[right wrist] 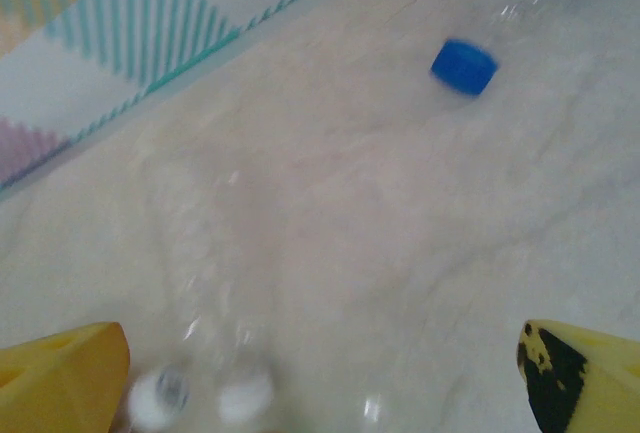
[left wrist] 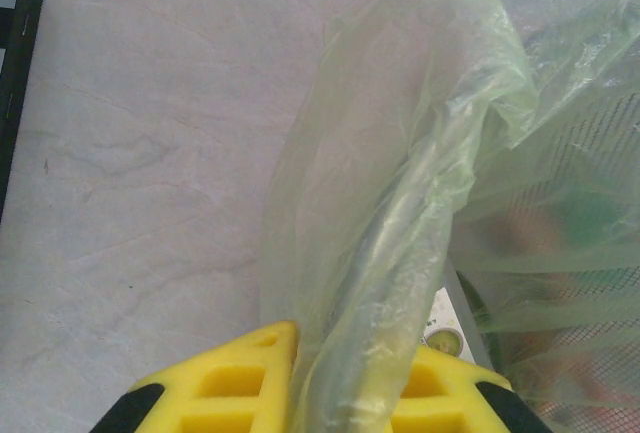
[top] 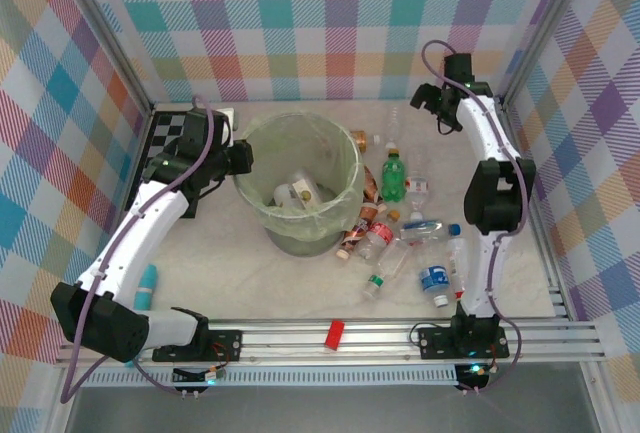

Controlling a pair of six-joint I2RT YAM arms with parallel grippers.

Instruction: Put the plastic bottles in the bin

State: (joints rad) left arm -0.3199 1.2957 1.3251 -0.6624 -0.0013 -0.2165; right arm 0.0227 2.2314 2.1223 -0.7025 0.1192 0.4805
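Two jobs: with your left pincer (left wrist: 350,365) pinching the bin (top: 346,168) by its liner (left wrist: 400,203), centre the spread right pincer (right wrist: 320,378) over one clear bottle (right wrist: 205,368) before closing.

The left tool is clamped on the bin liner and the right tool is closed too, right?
No. The left tool is clamped on the bin liner, but the right tool is open; the right wrist view shows its fingers wide apart.
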